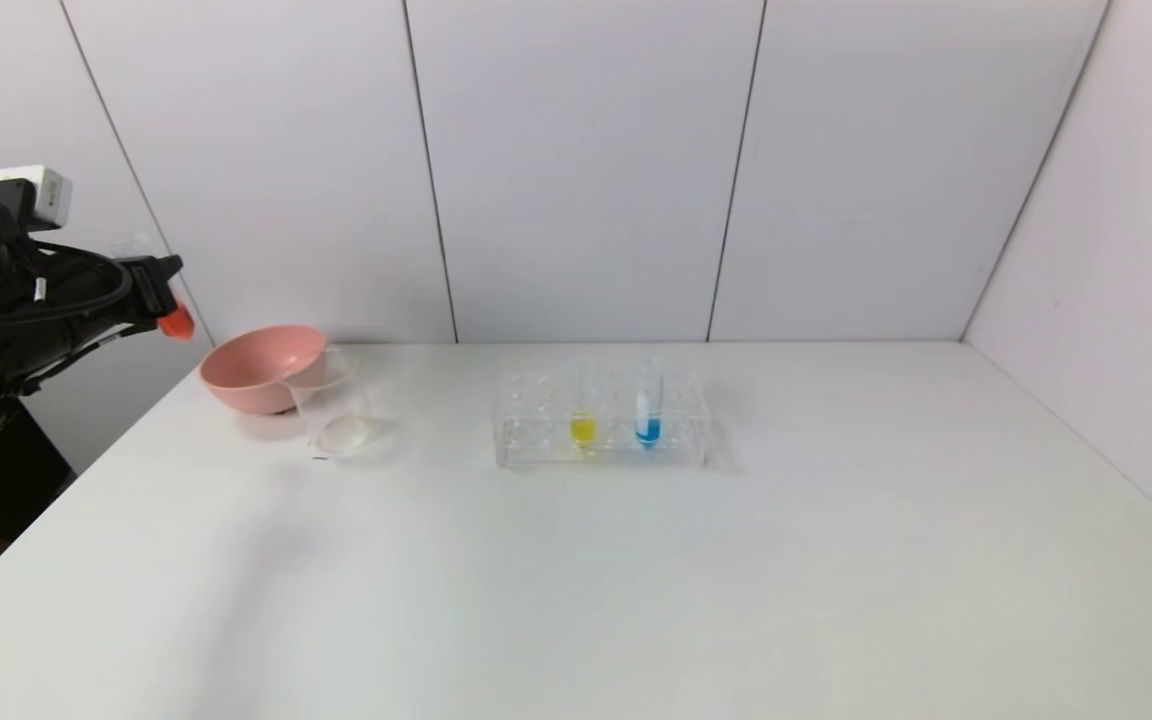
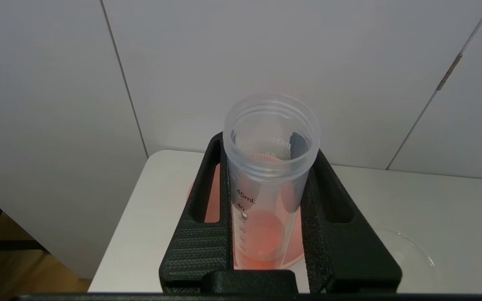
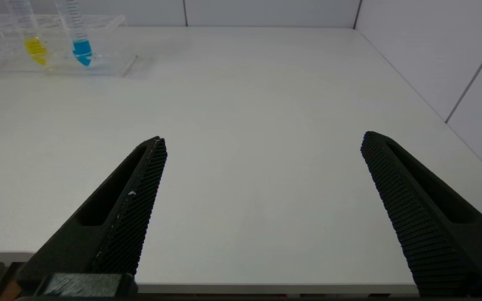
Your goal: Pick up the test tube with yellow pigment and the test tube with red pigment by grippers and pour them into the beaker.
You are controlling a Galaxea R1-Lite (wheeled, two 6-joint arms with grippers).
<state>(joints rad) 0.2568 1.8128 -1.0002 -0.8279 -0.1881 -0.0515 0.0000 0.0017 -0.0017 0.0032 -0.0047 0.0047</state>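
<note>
My left gripper (image 1: pixel 158 285) is raised at the table's far left, beside the pink bowl. It is shut on the test tube with red pigment (image 1: pixel 176 322), which it holds mouth up; the left wrist view shows its jaws (image 2: pixel 268 146) clamped on the tube's wall (image 2: pixel 266 196), with red-orange liquid at the base. The test tube with yellow pigment (image 1: pixel 583 425) stands in the clear rack (image 1: pixel 526 450) at mid-table, and also shows in the right wrist view (image 3: pixel 35 46). The clear beaker (image 1: pixel 341 405) stands just right of the bowl. My right gripper (image 3: pixel 262 142) is open and empty over the table's near edge.
A pink bowl (image 1: pixel 261 368) sits at the back left, near the beaker. A tube with blue liquid (image 1: pixel 648 415) stands in the rack right of the yellow one. White wall panels close the back and the right side.
</note>
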